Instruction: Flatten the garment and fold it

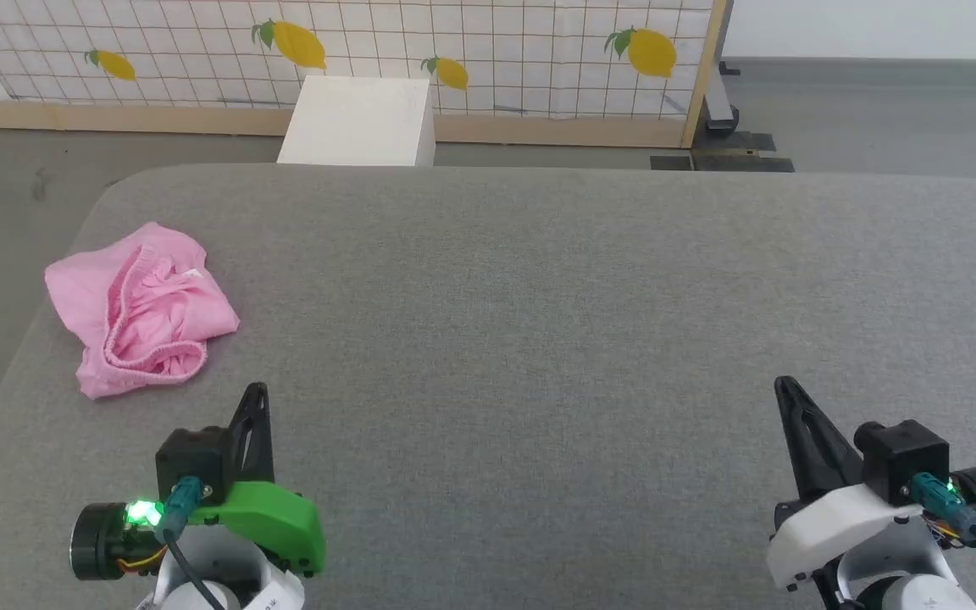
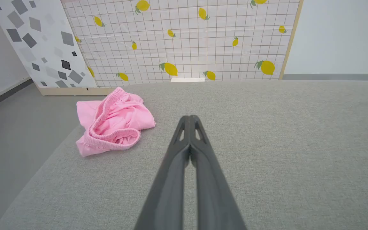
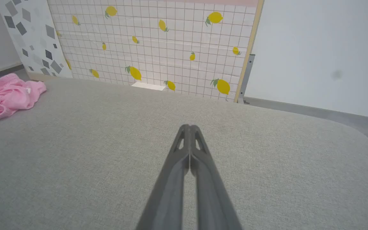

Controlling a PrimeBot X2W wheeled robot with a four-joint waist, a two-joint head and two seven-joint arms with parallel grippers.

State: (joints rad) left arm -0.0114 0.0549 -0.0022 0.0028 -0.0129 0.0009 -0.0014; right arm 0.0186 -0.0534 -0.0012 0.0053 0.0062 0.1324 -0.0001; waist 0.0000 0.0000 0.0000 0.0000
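My left gripper (image 2: 189, 119) has its two long dark fingers pressed flat together along their length, pinching nothing, with the tips hanging over bare cloth. In the head view I see those fingers edge-on as one dark blade, so I cannot read the gap there, and the arm behind the green wrist cover is cut off by the bottom edge. My right gripper (image 3: 189, 127) is the same: fingers pressed together, nothing between them, over bare surface, and its pale forearm also runs out of the frame.

Both are held well above the wide grey fabric-covered table (image 1: 539, 322), well apart from each other. The garment, small bright pink shorts of thin soft cloth (image 1: 136, 309), lies in a crumpled heap near the table's left edge, ahead of the left gripper and apart from it. The gathered waistband curls open on top. The leg openings are lost in the folds, and a small white tag (image 1: 191, 274) just shows. In the right wrist view the heap is clipped by the frame's left edge.

Beyond the far edge stand a white box (image 1: 359, 119), its base hidden by the table, and a lemon-printed grid screen (image 1: 496, 42)
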